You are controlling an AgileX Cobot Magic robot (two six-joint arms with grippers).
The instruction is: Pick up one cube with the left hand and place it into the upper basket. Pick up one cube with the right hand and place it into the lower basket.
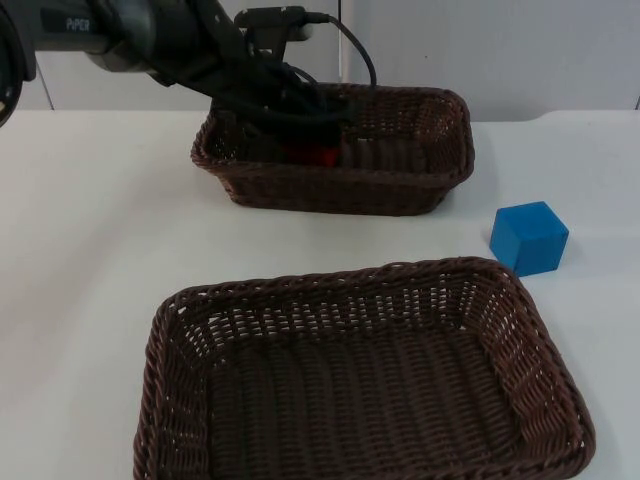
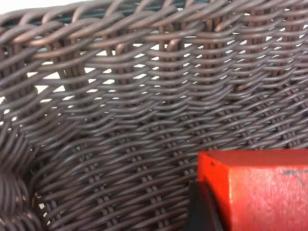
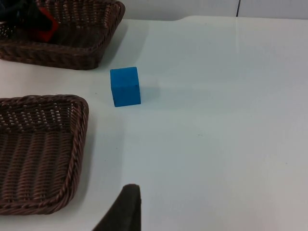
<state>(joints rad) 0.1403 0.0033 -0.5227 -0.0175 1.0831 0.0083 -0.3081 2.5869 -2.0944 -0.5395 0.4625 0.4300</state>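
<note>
**Left arm down in the back basket with the red cube**

Standing by the rig here. The table [image 1: 90, 220] is plain white, and it runs back to a grey partition wall [image 1: 480, 50] made of flat panels with thin seams between them.

Two brown wicker baskets sit on it. The upper basket [image 1: 440, 150] is back near the wall, and the lower basket [image 1: 360, 400] is up front, bigger in the top view.

The left gripper [image 1: 310, 145] is reaching down inside the upper basket, pinching a red cube [image 2: 260, 190]. In the left wrist view, a black finger [image 2: 199, 209] presses flat against the cube's side, with the basket's woven wall right behind it. Can't tell if the cube is touching the basket floor.

A blue cube [image 1: 529, 238] sits on the bare table, just beside the lower basket's far right corner, not touching it.

The right gripper [image 3: 126, 207] waits above the table, well apart from the blue cube. It's spread open.
</note>
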